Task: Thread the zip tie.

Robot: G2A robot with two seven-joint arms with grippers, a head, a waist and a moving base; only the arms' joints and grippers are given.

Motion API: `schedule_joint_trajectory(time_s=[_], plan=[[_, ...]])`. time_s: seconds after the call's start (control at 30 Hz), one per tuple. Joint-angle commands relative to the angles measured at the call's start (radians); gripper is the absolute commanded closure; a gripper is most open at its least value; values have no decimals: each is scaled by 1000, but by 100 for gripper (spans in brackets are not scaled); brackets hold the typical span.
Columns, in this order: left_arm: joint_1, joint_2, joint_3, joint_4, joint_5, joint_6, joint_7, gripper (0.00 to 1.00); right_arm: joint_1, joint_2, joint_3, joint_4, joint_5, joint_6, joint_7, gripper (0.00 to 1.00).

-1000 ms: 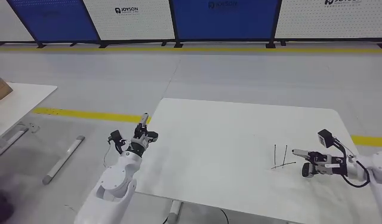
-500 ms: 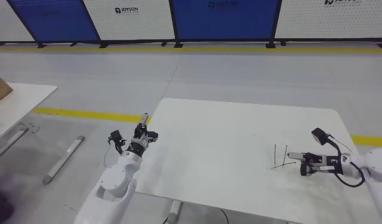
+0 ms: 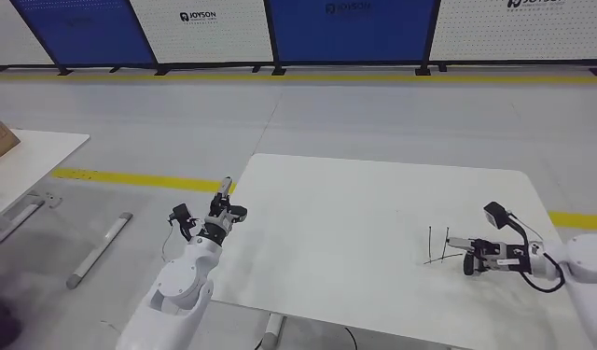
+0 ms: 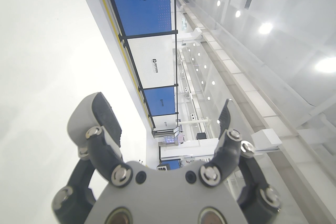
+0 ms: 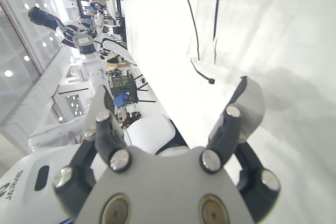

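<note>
Edging the right gripper (image 5: 173,88) closer to the zip ties (image 5: 218,7) lying on the table (image 3: 354,210), jaws gaping wide, gripping nothing (pickup probably next). Keeping the left gripper (image 4: 168,109) well apart from the zip ties, equally open and empty.

The left gripper (image 4: 165,109), a grey metal two-fingered claw with black ribbed pads (image 4: 109,114), is held with jaws spread far apart and is pointed forward. It is carried on the white left arm (image 3: 187,275), which is bent upward. The right gripper (image 5: 174,89), of the same make, is likewise spread wide. It is held low and turned inward on the outstretched right arm (image 3: 576,259).
</note>
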Motion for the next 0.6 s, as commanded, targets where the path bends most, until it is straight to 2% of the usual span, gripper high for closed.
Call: schedule_joint_trajectory(time_s=[0.0,0.03,0.2,0.3,0.37,0.43,0.57], plan=[[0,0,0,0,0,0,0,0,5,0,-4,13,-6,-5,-6,43],[0,0,0,0,0,0,0,0,7,0,-5,18,-9,-6,-9,51],[0,0,0,0,0,0,0,0,12,2,-7,35,-23,-11,-18,58],[0,0,0,0,0,0,0,0,13,4,-5,43,-18,-17,-11,56],[0,0,0,0,0,0,0,0,15,5,-2,49,-10,-19,0,51],[0,0,0,0,0,0,0,0,15,6,0,56,-3,-19,3,55],[0,0,0,0,0,0,0,0,19,6,-7,67,-13,-12,-3,55]])
